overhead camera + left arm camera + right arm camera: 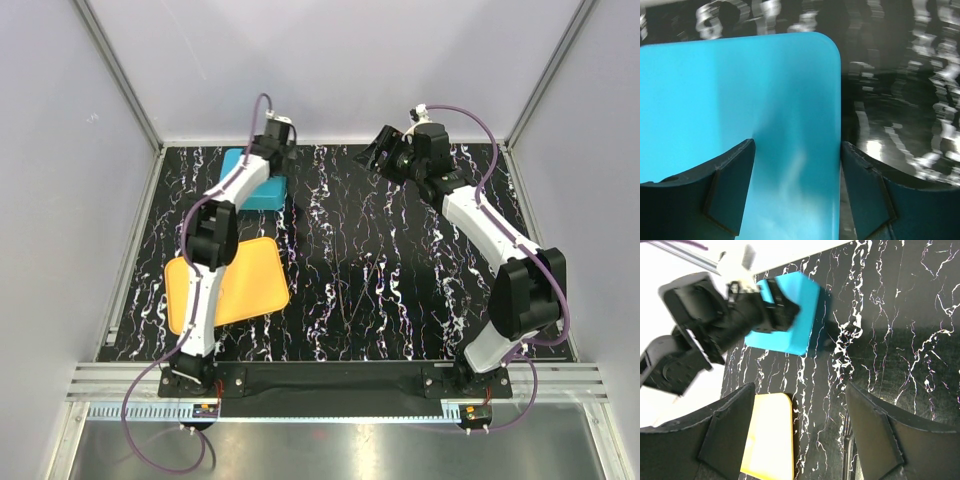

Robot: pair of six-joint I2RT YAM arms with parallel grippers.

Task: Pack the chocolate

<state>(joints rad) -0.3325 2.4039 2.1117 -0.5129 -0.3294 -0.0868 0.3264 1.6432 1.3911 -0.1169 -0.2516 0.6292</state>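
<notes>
1. Top external: no chocolate shows, and none in either wrist view. My guess is it's inside the box (pixel 265 192) at the far left of the table (pixel 400 280). Can't confirm.
2. The box is shut. The lid (pixel 740 90) covers it as a flat teal top, with no compartments visible.
3. Over the lid's right part: left gripper (pixel 797 195), jaws apart, clamped on nothing. One finger (pixel 725 190) is above the lid, the other just past the lid's right edge, above the table. The straddle reads as a pose for working that edge, either gripping or letting go. Can't tell which, or whether it touches.
4. The tray (pixel 255 285) lies nearer the bases, apart from the box. No pieces on the part that shows, though the left arm hides a strip. It's likely the staging surface for the pieces.
5. Far right of centre, raised: right gripper (pixel 797 435), jaws apart, nothing between them, well apart from the box. It looks parked clear to give the left arm room. Its camera looks across at the box and tray.
6. Judgement: packing is at or near the end. What's left is likely to back both arms off.
</notes>
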